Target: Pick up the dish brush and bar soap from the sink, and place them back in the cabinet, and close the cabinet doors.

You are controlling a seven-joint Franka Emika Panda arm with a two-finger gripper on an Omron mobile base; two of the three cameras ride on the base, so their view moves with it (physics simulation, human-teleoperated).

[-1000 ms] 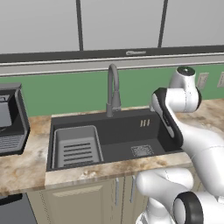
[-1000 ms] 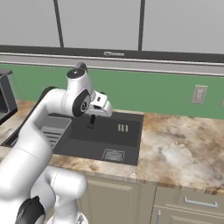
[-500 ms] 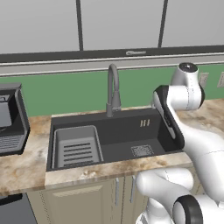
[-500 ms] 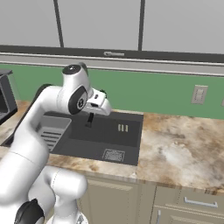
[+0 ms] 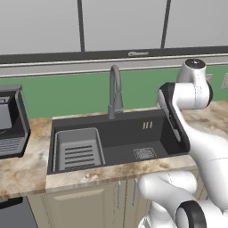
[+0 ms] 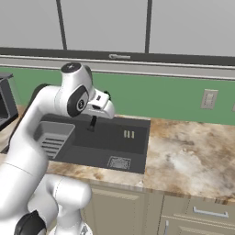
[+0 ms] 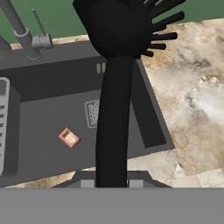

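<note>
My gripper (image 7: 112,183) is shut on the thin handle of the black dish brush (image 7: 114,109). The brush's bristly head fills the top of the hand view. I hold it in the air above the dark-grey sink (image 7: 43,127). The bar soap (image 7: 69,138), a small pinkish-orange block, lies on the sink floor left of the square drain grate (image 7: 92,113). From the right base camera my hand (image 6: 102,104) hovers over the back of the sink (image 6: 114,143). The cabinet and its doors are in view.
A grey ribbed tray insert (image 5: 78,149) fills the left part of the sink (image 5: 129,133), and the gooseneck faucet (image 5: 115,91) stands at its back rim. A dark coffee machine (image 5: 11,120) sits on the counter at left. Marbled counter (image 6: 193,156) extends to the right. Light-grey wall cabinets (image 6: 105,25) hang above.
The arm has turned a little, and the hand with the brush has shifted slightly left and up in the right base view. The grip has not changed.
</note>
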